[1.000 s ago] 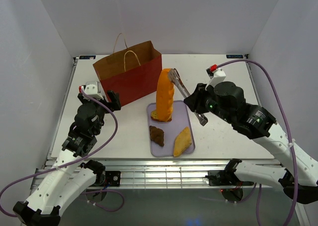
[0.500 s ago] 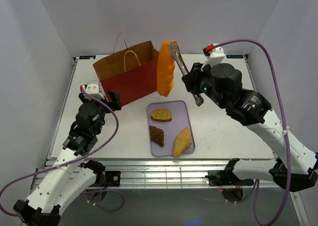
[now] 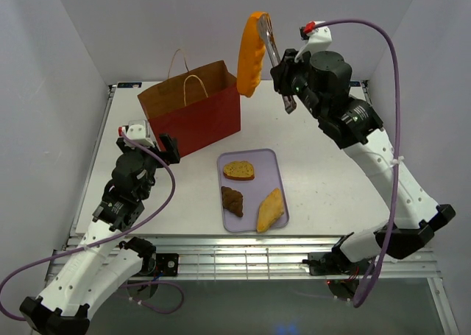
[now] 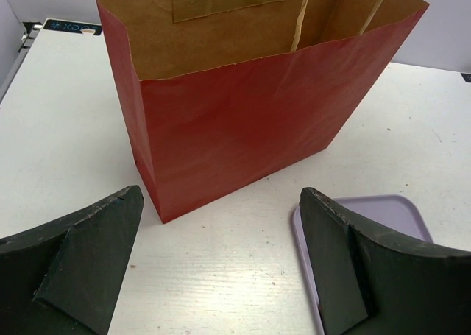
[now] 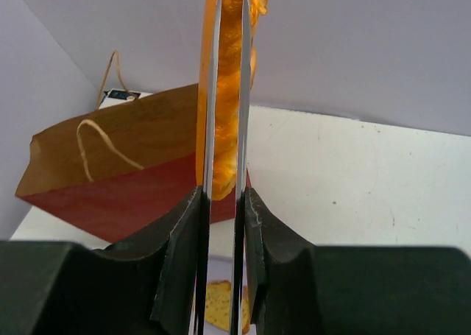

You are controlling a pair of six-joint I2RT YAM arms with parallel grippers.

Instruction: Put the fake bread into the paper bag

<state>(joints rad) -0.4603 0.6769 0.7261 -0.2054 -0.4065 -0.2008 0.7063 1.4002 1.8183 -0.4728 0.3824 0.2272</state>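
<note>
A long orange loaf of fake bread [image 3: 251,54] hangs high in the air, pinched between the blades of metal tongs [image 3: 274,51]. My right gripper [image 3: 285,86] is shut on the tongs' handles. In the right wrist view the loaf [image 5: 228,92] sits between the blades [image 5: 208,114], and the gripper [image 5: 223,195] squeezes them. The loaf hangs just right of the red paper bag [image 3: 193,110], above its top right corner. My left gripper [image 4: 221,202] hovers open above the table in front of the bag [image 4: 243,129], holding nothing.
A lavender tray [image 3: 257,184] lies in front of the bag with a toast slice [image 3: 238,171], a dark brown pastry [image 3: 232,200] and a yellow wedge [image 3: 270,210]. The bag's cord handles [image 3: 193,85] stick up. White walls enclose the table.
My right arm has lifted the tongs and loaf off the tray, up and toward the back, to a spot beside the bag's top. The left arm has not moved.
</note>
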